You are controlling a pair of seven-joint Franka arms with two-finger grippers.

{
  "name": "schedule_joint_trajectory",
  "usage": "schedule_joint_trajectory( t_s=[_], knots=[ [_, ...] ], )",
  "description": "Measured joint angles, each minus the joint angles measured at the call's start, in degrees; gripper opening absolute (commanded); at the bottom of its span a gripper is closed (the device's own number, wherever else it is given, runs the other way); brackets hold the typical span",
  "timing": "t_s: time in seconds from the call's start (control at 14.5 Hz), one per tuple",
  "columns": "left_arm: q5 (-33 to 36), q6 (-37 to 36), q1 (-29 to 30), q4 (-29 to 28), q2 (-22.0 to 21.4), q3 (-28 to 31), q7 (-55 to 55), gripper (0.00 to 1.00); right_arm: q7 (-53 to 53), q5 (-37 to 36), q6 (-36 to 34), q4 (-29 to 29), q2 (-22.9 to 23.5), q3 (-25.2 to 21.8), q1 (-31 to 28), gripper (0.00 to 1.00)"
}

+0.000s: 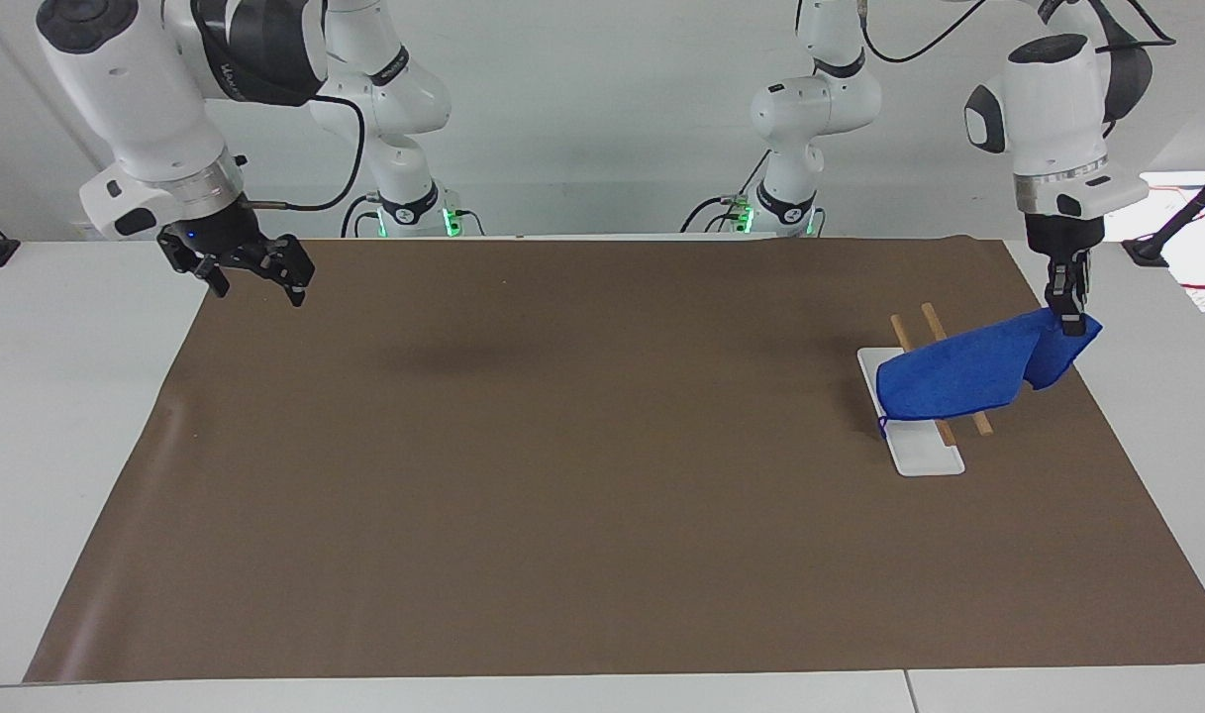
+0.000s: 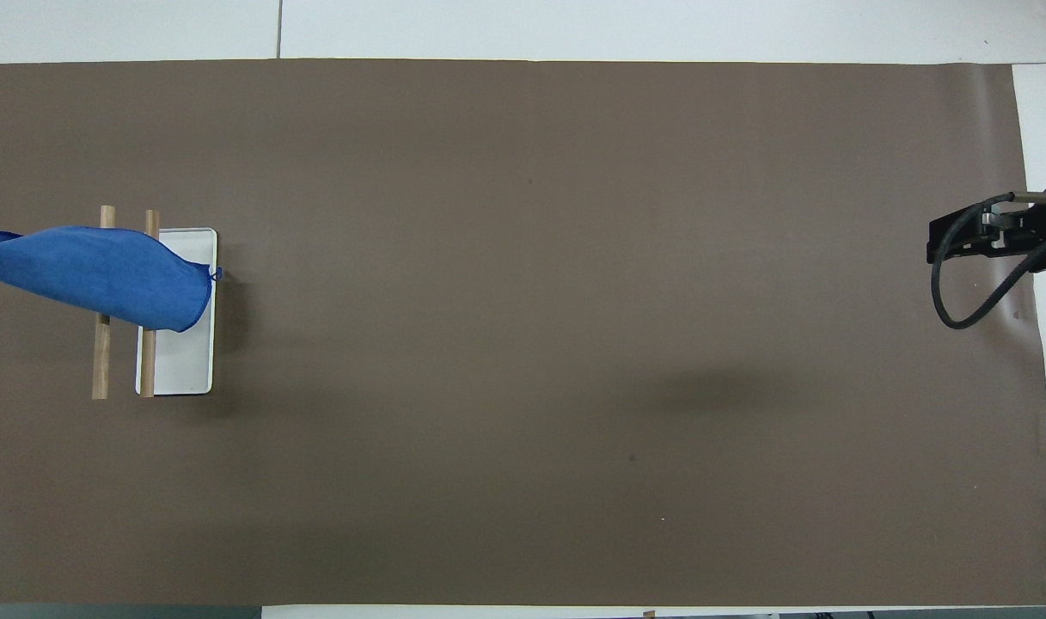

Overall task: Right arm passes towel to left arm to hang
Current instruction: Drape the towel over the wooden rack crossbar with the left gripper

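One towel (image 1: 958, 374) over two wooden rods (image 1: 966, 405), one white base (image 1: 924, 456)

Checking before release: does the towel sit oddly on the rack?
Yes. The towel lies slanted across both wooden bars, bunched, one end off the rack pinched in the shut left gripper. Right gripper waits open.

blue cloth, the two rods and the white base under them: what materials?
Royal-blue cloth towel: soft matte fabric, likely microfibre; it sags and folds where draped over the rods, one end pinched by the left gripper.
Two round tan rods: look like bare wood, light and unglossy.
Flat white rectangular base: smooth with rounded corners, probably plastic or painted metal; cannot tell which.
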Motion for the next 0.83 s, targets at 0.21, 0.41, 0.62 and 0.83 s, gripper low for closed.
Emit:
schedule_joint_trajectory(
  t_s=[0.21,0.41,0.62,0.83],
  knots=[
    [0.00,3.53,2.73,-1.95,1.25,0.03,0.14,0.00,-1.09,0.00,0.19,-1.23,-0.13,-1.03,-0.09,1.00],
    [0.00,5.03,4.44,-2.99,2.70,0.06,0.24,0.00,-2.34,0.01,0.72,-1.43,-0.18,-1.50,-0.11,1.00],
    [0.00,5.03,5.07,-4.44,3.01,0.05,0.23,0.00,-2.34,0.01,0.70,-1.54,-0.38,-1.52,-0.12,1.00],
    [0.00,4.96,5.08,-5.69,3.01,0.04,0.23,1.00,-2.35,0.01,0.80,-1.56,-0.49,-1.79,-0.67,1.00]
  ],
)
